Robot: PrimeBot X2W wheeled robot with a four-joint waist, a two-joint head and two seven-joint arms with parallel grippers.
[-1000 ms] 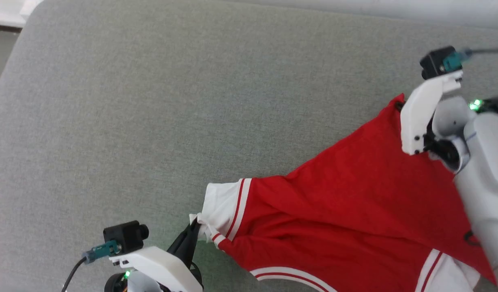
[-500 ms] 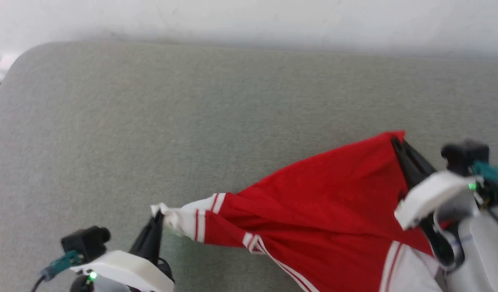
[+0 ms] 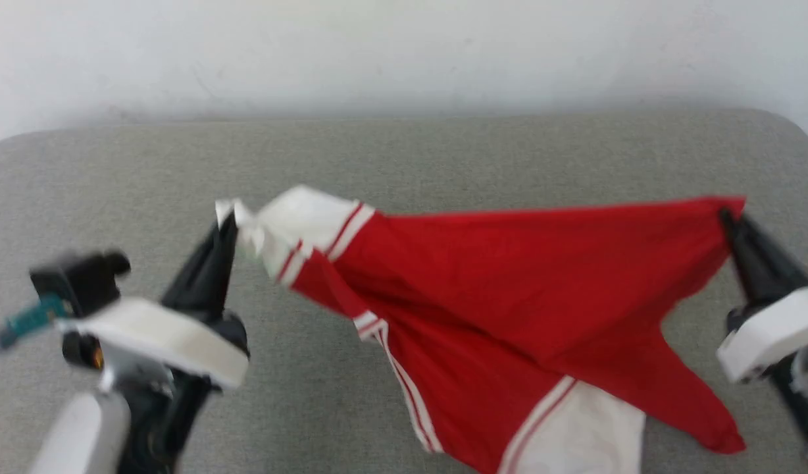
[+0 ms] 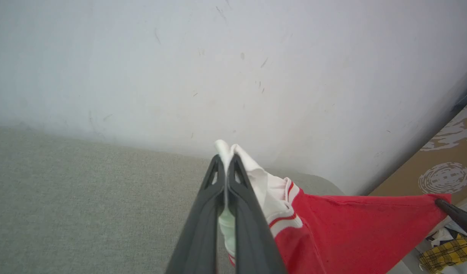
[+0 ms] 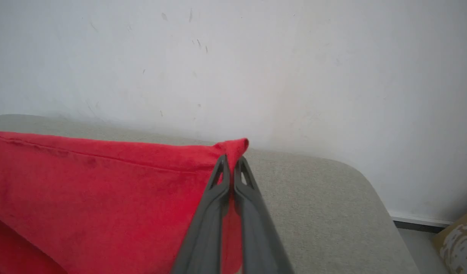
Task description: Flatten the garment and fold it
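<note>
Hanging taut, garment (image 3: 509,276) w/ L hand (image 3: 227,220) pinching white sleeve (image 3: 305,210), R hand (image 3: 726,216) pinching red corner (image 3: 733,203)

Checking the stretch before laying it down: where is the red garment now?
In the head view the garment hangs stretched over the grey cushion, its white sleeve pinched by the left tool, a red corner by the right tool.

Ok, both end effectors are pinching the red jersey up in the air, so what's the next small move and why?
Probably lower both arms together so the jersey drapes onto the grey cushion. The left end effector grips the white sleeve, the right end effector a red corner, the top edge taut between them, the rest dangling.
</note>
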